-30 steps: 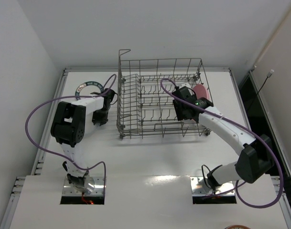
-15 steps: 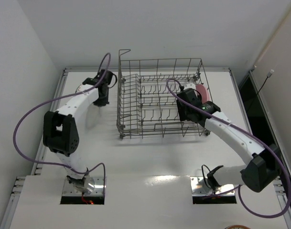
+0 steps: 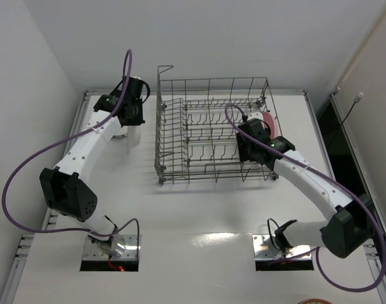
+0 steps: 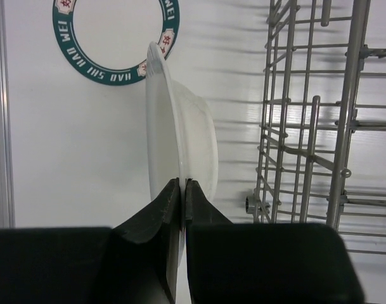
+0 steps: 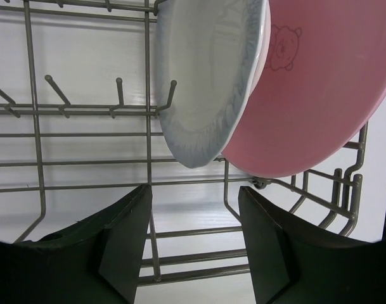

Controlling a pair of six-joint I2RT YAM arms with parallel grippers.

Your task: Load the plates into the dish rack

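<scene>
My left gripper [image 4: 182, 183] is shut on the rim of a whitish plate [image 4: 183, 136] and holds it on edge above the table, left of the dish rack [image 4: 312, 158]. The white plate with the dark lettered rim [image 4: 85, 68] lies flat on the table behind it. In the top view the left gripper [image 3: 132, 122] is just left of the rack [image 3: 212, 80]. My right gripper [image 5: 196, 196] is open and empty inside the rack [image 5: 148, 126], just below a whitish plate [image 5: 208, 76] and the pink plate [image 5: 319, 95], which both stand in the tines. The pink plate [image 3: 267, 121] stands at the rack's right end.
The rack's tall wire side [image 4: 357, 95] stands close to the right of the held plate. A raised rail [image 3: 85, 101] edges the table's left side. White walls enclose the back and the left.
My left arm has stretched out from beside the rack's left front toward the far left corner, over the lettered plate. My right gripper has barely moved inside the rack.
</scene>
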